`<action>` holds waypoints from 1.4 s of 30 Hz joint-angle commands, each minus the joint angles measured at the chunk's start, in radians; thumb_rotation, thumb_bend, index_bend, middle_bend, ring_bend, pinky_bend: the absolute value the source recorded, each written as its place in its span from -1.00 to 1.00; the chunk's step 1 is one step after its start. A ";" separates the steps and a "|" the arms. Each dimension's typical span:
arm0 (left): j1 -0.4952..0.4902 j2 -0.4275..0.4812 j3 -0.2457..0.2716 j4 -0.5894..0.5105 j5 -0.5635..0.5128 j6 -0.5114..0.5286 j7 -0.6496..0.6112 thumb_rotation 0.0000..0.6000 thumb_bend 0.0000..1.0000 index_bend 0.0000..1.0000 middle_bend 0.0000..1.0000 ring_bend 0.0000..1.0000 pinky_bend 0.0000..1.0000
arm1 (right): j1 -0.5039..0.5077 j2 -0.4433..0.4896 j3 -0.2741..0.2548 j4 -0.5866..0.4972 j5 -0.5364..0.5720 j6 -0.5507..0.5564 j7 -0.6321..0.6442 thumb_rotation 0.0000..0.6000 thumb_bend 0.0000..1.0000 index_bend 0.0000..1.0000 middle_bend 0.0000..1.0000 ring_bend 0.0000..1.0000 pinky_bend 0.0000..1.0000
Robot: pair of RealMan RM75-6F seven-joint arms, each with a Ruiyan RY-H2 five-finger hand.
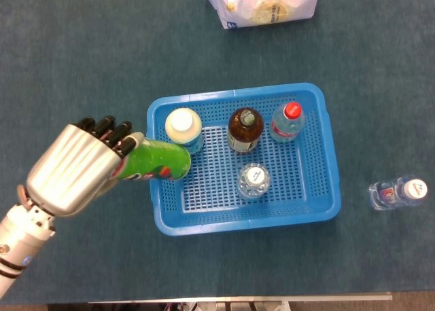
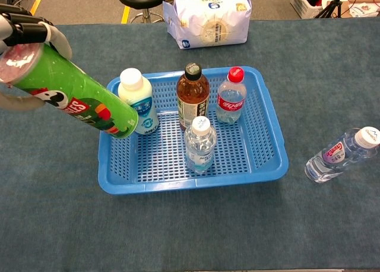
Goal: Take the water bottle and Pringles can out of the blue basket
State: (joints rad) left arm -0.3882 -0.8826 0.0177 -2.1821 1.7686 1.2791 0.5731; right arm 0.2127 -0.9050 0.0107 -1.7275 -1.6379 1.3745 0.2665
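Note:
My left hand (image 1: 71, 167) grips the green Pringles can (image 1: 155, 163) near its lid and holds it tilted in the air, its base over the left wall of the blue basket (image 1: 319, 209). In the chest view the Pringles can (image 2: 74, 98) slants up to the left, where the left hand (image 2: 27, 33) shows at the frame's edge. A clear water bottle (image 1: 253, 180) with a white cap stands inside the basket (image 2: 196, 183), at its front middle, seen from the chest as the water bottle (image 2: 200, 144). My right hand is out of both views.
In the basket also stand a white milk bottle (image 2: 137, 101), a brown tea bottle (image 2: 192, 95) and a red-capped bottle (image 2: 230, 96). Another clear bottle (image 2: 341, 154) stands on the table to the right. A white bag (image 2: 208, 19) sits behind the basket.

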 commanded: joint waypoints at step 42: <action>0.096 -0.167 0.024 0.264 -0.165 -0.069 0.114 1.00 -0.72 -0.19 -0.12 -0.20 0.25 | 0.007 -0.035 -0.010 0.023 0.030 -0.044 0.016 1.00 -1.00 -0.57 -0.33 -0.49 -0.15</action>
State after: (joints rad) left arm -0.2901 -1.0476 0.0440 -1.9201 1.6020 1.2094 0.6899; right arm 0.2199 -0.9396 0.0003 -1.7046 -1.6084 1.3301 0.2828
